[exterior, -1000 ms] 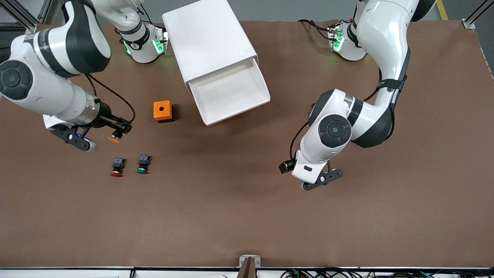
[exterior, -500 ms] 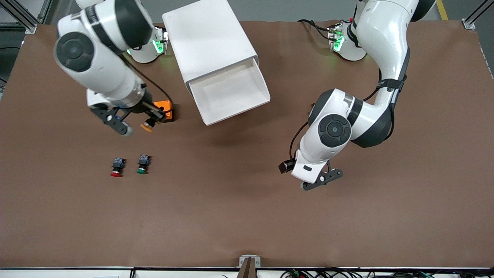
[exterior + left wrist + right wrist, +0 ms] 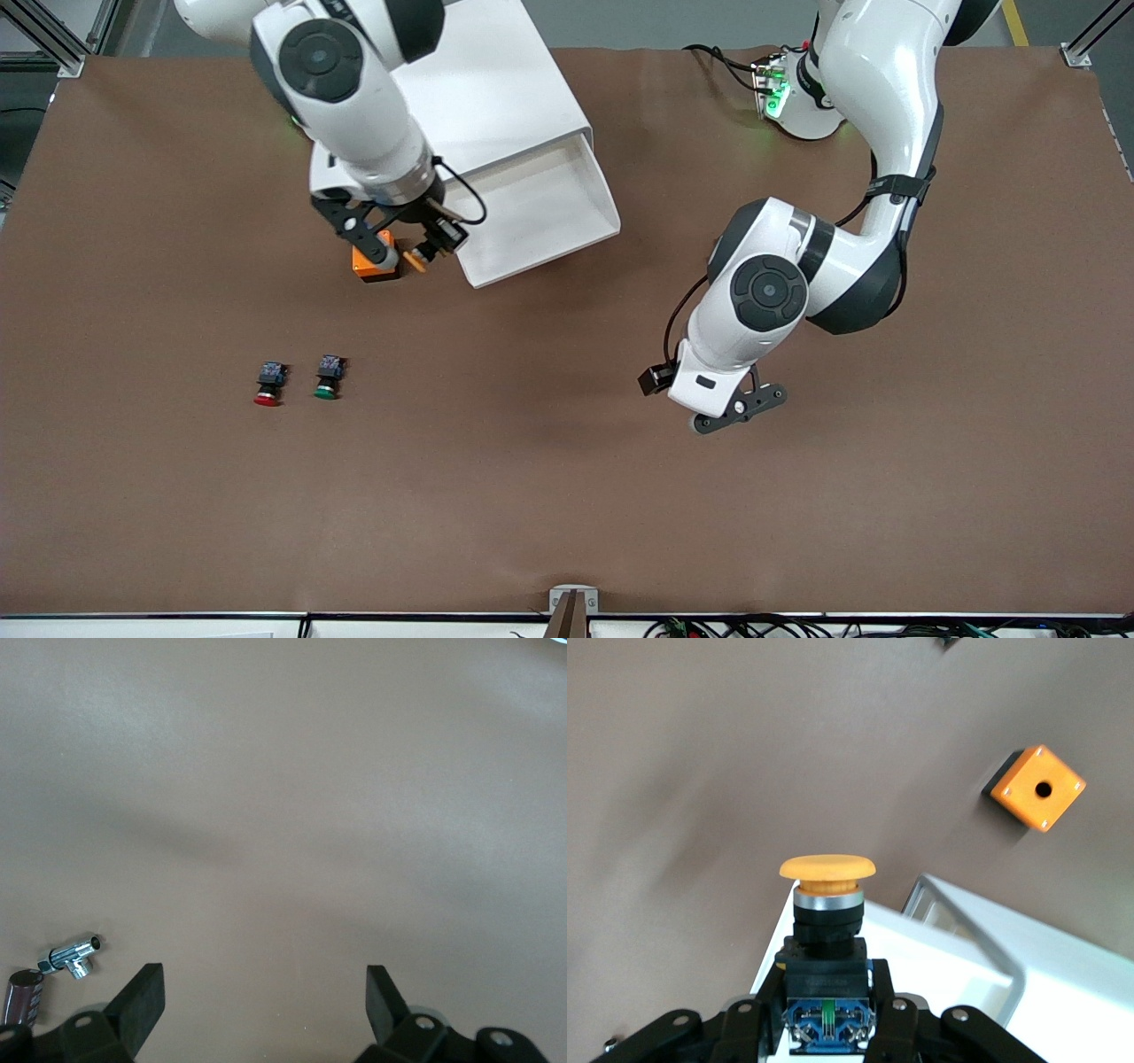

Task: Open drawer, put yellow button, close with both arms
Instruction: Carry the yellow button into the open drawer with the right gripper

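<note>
I see the brown bench (image 3: 567, 496) carrying the white cabinet (image 3: 483, 80), its top drawer (image 3: 532, 217) pulled open toward the front camera. My left arm waits over bare bench toward its own end, left gripper (image 3: 740, 409) spread apart and empty. My right gripper (image 3: 403, 252) is clamped on the yellow button (image 3: 827, 904), over the drawer's corner beside the orange box (image 3: 372, 266). The red button (image 3: 267, 385) and green button (image 3: 328, 378) lie nearer the camera.
</note>
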Controlling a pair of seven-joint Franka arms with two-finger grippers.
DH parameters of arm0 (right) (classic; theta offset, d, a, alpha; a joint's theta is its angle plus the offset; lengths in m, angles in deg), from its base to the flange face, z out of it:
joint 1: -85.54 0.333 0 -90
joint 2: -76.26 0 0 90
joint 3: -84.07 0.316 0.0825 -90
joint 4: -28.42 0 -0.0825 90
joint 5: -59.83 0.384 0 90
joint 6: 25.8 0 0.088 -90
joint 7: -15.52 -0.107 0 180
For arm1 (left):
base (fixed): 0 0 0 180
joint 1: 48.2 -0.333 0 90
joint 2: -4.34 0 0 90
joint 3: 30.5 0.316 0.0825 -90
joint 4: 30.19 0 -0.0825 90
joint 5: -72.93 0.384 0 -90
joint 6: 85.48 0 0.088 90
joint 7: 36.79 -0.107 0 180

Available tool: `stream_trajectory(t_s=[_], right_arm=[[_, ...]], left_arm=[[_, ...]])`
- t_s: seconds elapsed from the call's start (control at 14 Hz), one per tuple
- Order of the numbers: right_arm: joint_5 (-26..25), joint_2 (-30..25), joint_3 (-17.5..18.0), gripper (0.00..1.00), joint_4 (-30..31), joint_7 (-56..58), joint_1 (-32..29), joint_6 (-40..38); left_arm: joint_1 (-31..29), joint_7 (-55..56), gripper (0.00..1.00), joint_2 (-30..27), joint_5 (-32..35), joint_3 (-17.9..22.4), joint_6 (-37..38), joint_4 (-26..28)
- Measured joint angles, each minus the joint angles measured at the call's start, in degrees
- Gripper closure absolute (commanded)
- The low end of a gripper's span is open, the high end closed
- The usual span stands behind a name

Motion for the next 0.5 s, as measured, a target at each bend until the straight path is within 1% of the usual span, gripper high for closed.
stream_trajectory(t_s=[0.29, 0.5], right_arm=[[0.05, 0.45, -0.02, 1.00, 2.34, -7.12, 5.62, 4.12], [0.06, 0.59, -0.03, 1.00, 5.34, -11.91, 9.66, 8.37]], left_arm=[[0.03, -0.02, 0.00, -0.40, 0.00, -2.24, 0.01, 0.93], [0.09, -0.10, 0.00, -1.14, 0.00, -2.62, 0.01, 1.38]])
